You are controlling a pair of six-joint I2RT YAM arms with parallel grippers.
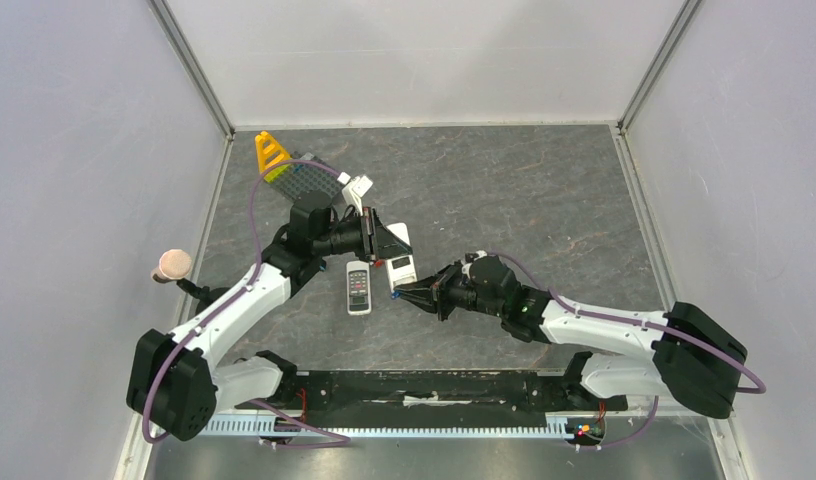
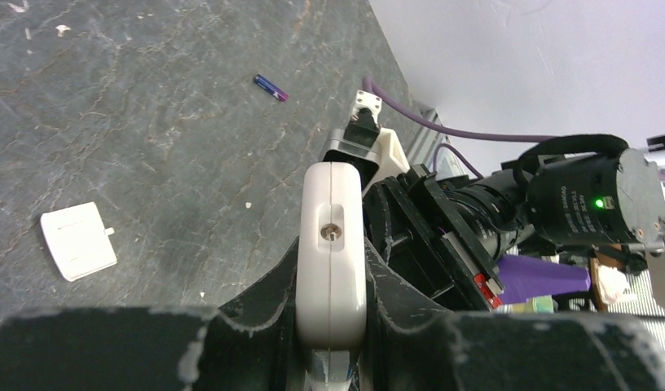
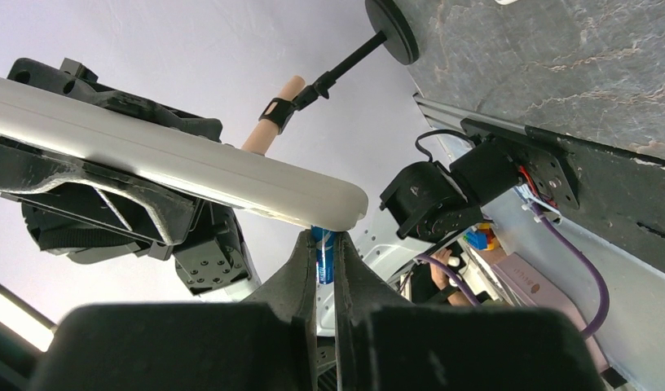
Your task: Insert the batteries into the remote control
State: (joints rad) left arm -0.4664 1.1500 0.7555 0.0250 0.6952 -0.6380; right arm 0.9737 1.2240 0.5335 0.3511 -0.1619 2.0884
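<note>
**Blue battery held up to the gripped remote**

Our right end effector (image 3: pixel 321 242) is clenched on a blue battery (image 3: pixel 323 265). The battery's long axis runs along the fingers, and its free end points up at the remote (image 2: pixel 331 220), just short of it. Whether the two touch we cannot tell.

Our left end effector (image 2: pixel 331 285) is closed on that white remote and holds it off the surface (image 1: pixel 524 190). The remote sits edge-on to the left wrist camera, its long axis running across the fingers.

From above, the left arm reaches forward and inward with its wrist turned right. The right arm stretches low to the left, tips aimed at the remote's near end.

A second battery (image 2: pixel 270 87), blue-purple, lies flat on the surface well apart from both end effectors. A white panel (image 2: pixel 78 240) and a second remote (image 1: pixel 358 288) lie there too.
</note>
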